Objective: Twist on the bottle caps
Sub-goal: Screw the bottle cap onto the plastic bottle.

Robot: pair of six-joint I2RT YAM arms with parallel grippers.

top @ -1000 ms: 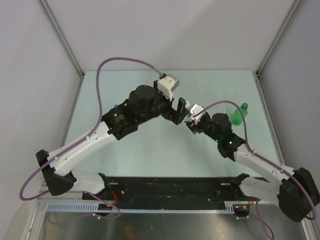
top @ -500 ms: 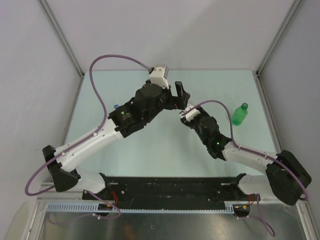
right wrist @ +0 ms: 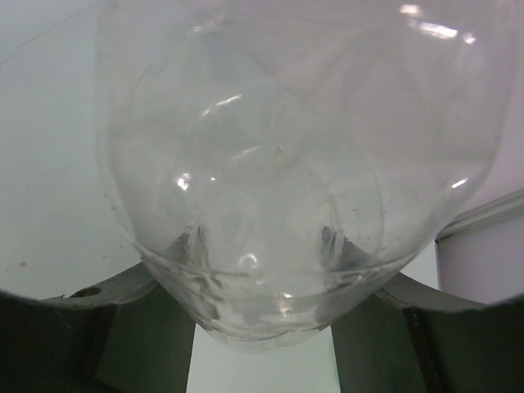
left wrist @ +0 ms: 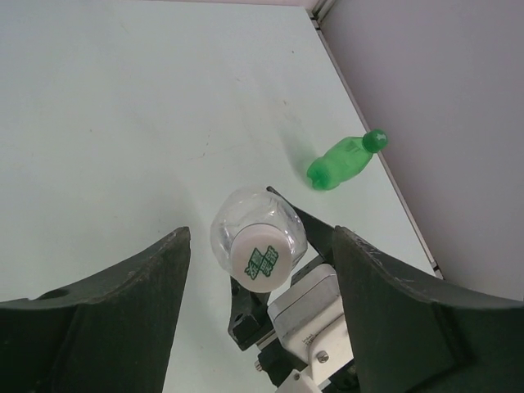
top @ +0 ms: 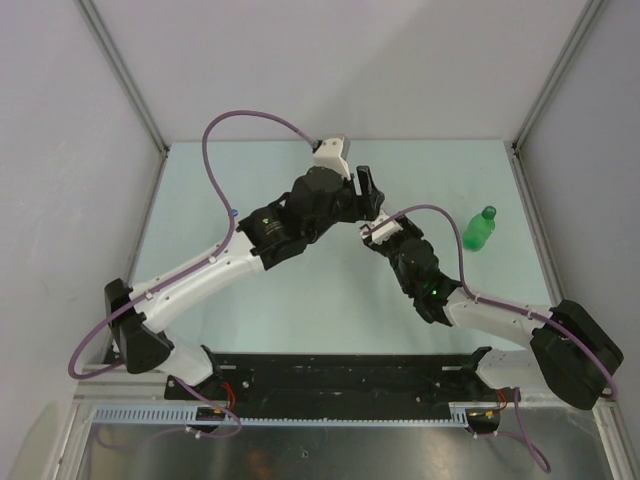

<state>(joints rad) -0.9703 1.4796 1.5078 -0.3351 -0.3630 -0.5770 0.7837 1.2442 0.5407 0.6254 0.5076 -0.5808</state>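
A clear bottle (left wrist: 246,221) with a white cap (left wrist: 260,260) on its neck stands upright in my right gripper (right wrist: 262,315), which is shut on its body (right wrist: 262,205). My left gripper (left wrist: 262,246) hangs just above it, open. Its fingers (left wrist: 131,311) flank the cap with a gap on each side. From above, the left gripper (top: 368,186) covers the bottle, and the right gripper (top: 372,226) sits just below it. A green bottle (top: 478,230) with a green cap (left wrist: 375,140) lies on the table at the right, apart from both arms.
The pale table (top: 300,300) is boxed in by grey walls, and the right wall (left wrist: 442,123) runs close to the green bottle. A tiny blue object (top: 232,212) lies beside the left arm. Purple cables loop over both arms.
My left gripper has swung right and come over the capped bottle, its jaws narrowing a little. The right arm shifted slightly left early on, then held still.
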